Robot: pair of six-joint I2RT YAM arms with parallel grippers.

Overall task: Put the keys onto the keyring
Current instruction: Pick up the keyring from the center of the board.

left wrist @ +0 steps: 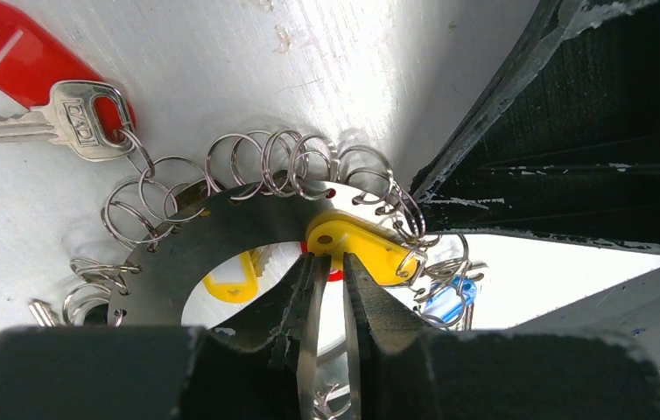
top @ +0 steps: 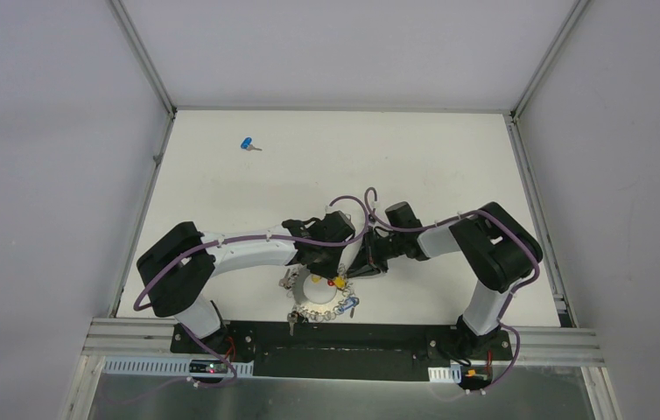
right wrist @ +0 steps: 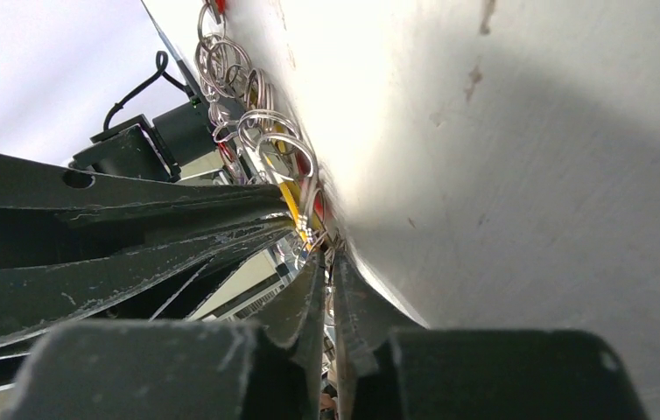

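The keyring (top: 320,306), a flat grey ring fringed with small wire loops and keys, lies near the table's front edge between both grippers. It also shows in the left wrist view (left wrist: 213,241). A yellow key head (left wrist: 361,247) lies on its rim. My left gripper (left wrist: 329,260) is shut with only a thin slit, its tips against that yellow head. My right gripper (right wrist: 327,260) is shut at the yellow key (right wrist: 294,203), seen edge-on among the loops. A loose blue key (top: 249,144) lies far back on the left.
A red tag (left wrist: 20,57) with a larger silver key (left wrist: 55,127) hangs off the ring's far side. A blue head (left wrist: 449,297) and a second yellow tag (left wrist: 230,282) sit on the ring. The right arm's fingers (left wrist: 528,114) crowd the left gripper.
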